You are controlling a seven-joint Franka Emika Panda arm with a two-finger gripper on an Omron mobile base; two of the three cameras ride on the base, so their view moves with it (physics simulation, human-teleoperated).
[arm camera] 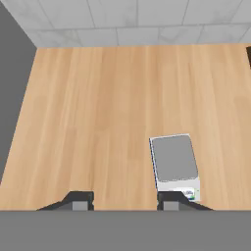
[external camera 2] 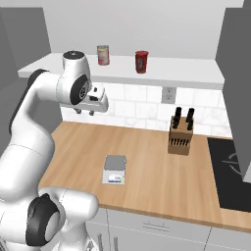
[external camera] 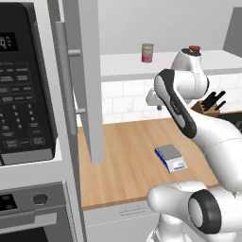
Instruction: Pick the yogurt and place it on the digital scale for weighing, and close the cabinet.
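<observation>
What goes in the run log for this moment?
yogurt: on cabinet shelf | digital scale: bare | claw: empty, above counter | cabinet door: open

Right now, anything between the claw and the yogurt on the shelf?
Nothing visible. The claw hangs in front of the tiled wall, below the white shelf; the yogurt stands up there, right of the can. Only the shelf's front edge must be cleared.

Bright, even rendered light; soft, slightly blurry.
</observation>
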